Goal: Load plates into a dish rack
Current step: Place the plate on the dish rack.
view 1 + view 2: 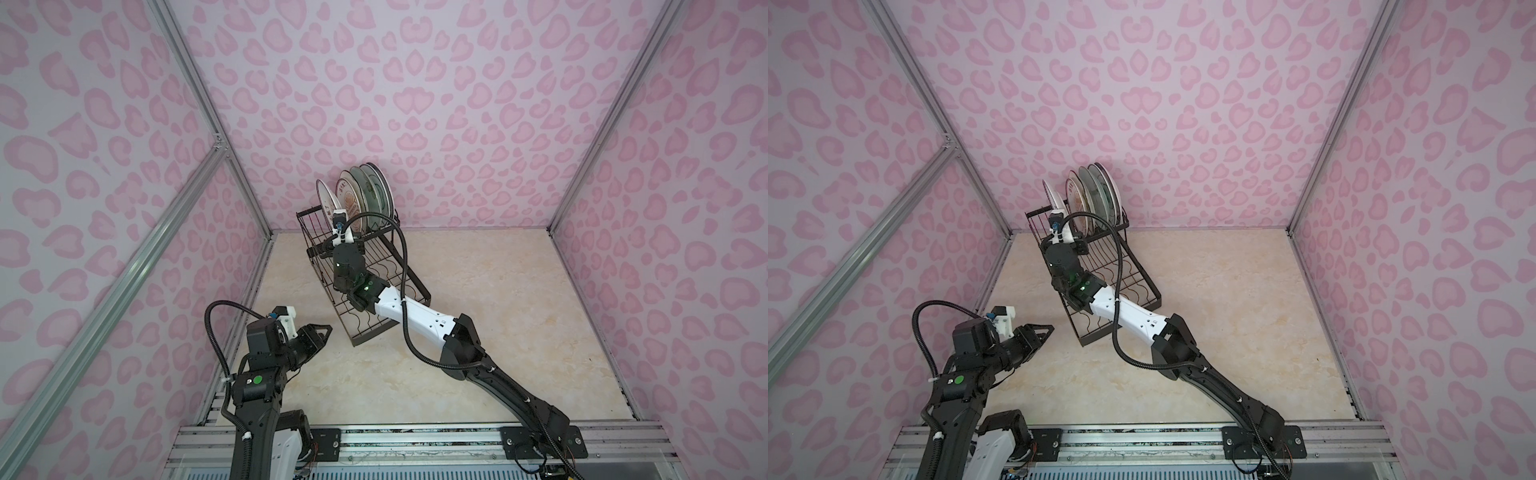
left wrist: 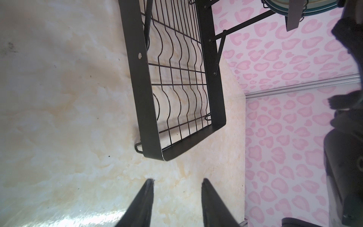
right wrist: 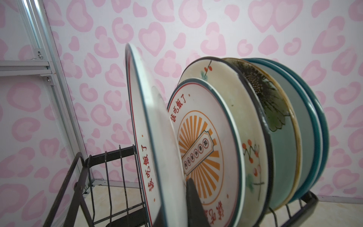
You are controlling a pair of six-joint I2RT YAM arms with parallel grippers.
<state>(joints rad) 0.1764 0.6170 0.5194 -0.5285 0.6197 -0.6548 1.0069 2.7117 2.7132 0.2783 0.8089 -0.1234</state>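
The black wire dish rack (image 1: 365,337) (image 1: 1088,338) stands at the back of the table, and several plates (image 1: 365,195) (image 1: 1096,193) stand on edge in its raised tier. My right gripper (image 3: 174,188) (image 1: 332,222) is shut on the lower rim of the leftmost plate (image 3: 155,137), white with red lettering, upright in the basket. One fingertip (image 3: 191,188) lies against its back; the other is hidden behind the rim. Behind it stand an orange sunburst plate (image 3: 206,147), a cream floral one (image 3: 225,88), a dark flower one (image 3: 265,98) and teal ones (image 3: 306,127). My left gripper (image 2: 176,180) (image 1: 326,330) hangs open and holds nothing, just short of the rack's lower tray (image 2: 141,78).
The rack's basket wall (image 3: 78,186) rises left of the held plate. Pink heart-patterned walls (image 1: 415,104) and aluminium posts (image 1: 232,166) close in the marble tabletop (image 1: 498,332). The right arm (image 1: 415,311) stretches over the lower tray.
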